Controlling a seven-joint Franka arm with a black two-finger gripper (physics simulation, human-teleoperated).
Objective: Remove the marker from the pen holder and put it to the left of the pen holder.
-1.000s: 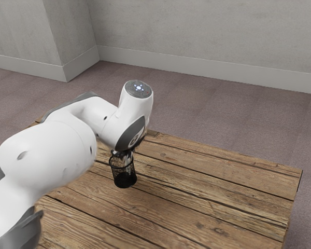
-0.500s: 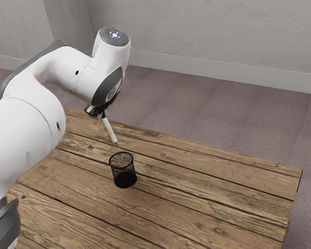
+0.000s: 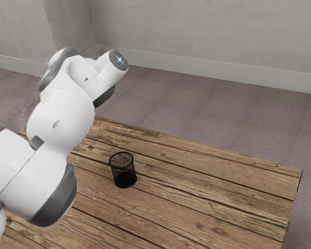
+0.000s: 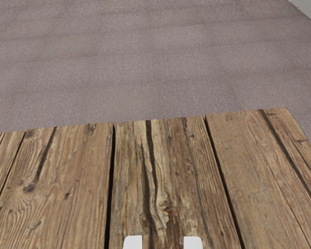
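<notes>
The black mesh pen holder (image 3: 123, 170) stands upright on the table, and no marker can be made out inside it. Behind the arm's white wrist (image 3: 101, 78), in the exterior view, my gripper is hidden. In the wrist view my gripper (image 4: 163, 243) has two pale fingertips standing apart at the lower edge, with table wood seen between them and no marker there. Where the marker lies cannot be told; the arm covers part of the table.
Wooden planks of the table (image 3: 212, 187) stretch toward the exterior view's right. Beyond the table's edge lies the carpeted floor (image 4: 145, 62), with a grey wall (image 3: 207, 36) farther back. The arm's large white links cover the table's part at the exterior view's left.
Half a second ago the marker hung from my gripper, lifted out of the holder. Since then my arm's large links have come farther into the exterior view and the marker has gone from sight.
</notes>
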